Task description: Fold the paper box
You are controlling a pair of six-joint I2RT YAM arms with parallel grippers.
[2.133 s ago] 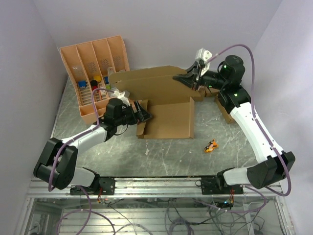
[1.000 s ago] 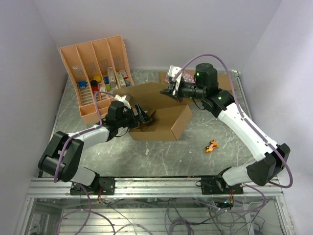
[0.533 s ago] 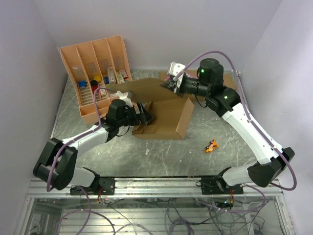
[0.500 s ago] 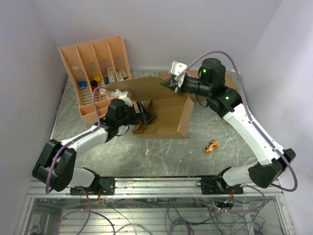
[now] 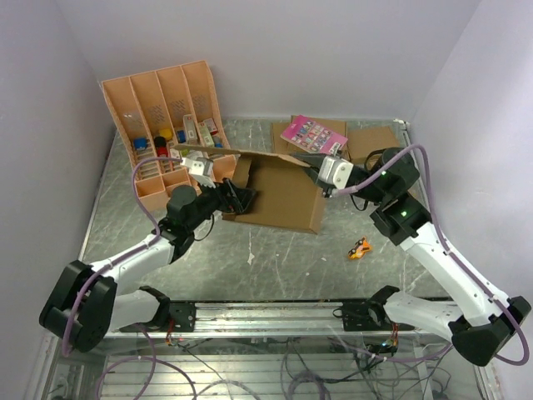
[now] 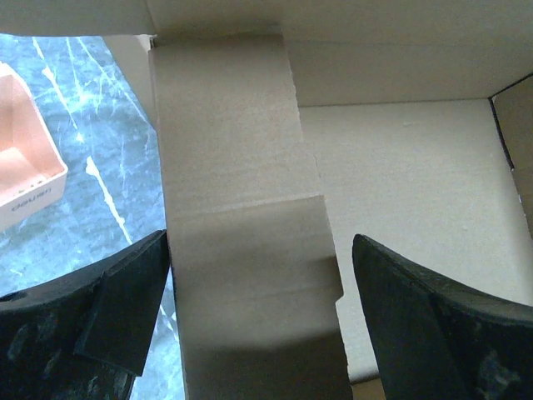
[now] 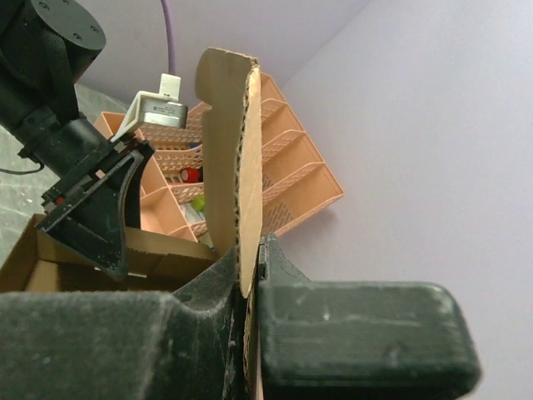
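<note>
The paper box (image 5: 287,196) lies in the middle of the table, with its big lid flap (image 5: 241,152) raised and seen nearly edge-on above it. My right gripper (image 5: 314,161) is shut on that flap's right end; in the right wrist view the cardboard edge (image 7: 231,158) stands pinched in that gripper (image 7: 252,283). My left gripper (image 5: 238,200) is open at the box's left end. In the left wrist view a narrow side flap (image 6: 237,217) lies between its spread fingers (image 6: 117,308), in the open gripper (image 6: 260,321), and the box floor (image 6: 416,183) shows beyond.
An orange-tan compartment tray (image 5: 133,108) with small items leans at the back left. A pink card (image 5: 312,133) lies on flat cardboard (image 5: 281,133) behind the box, beside another brown piece (image 5: 375,140). A small orange object (image 5: 360,248) lies at the front right.
My right arm has swung nearer, drawing the lid flap lower over the box. The left gripper stays open at the left side flap.
</note>
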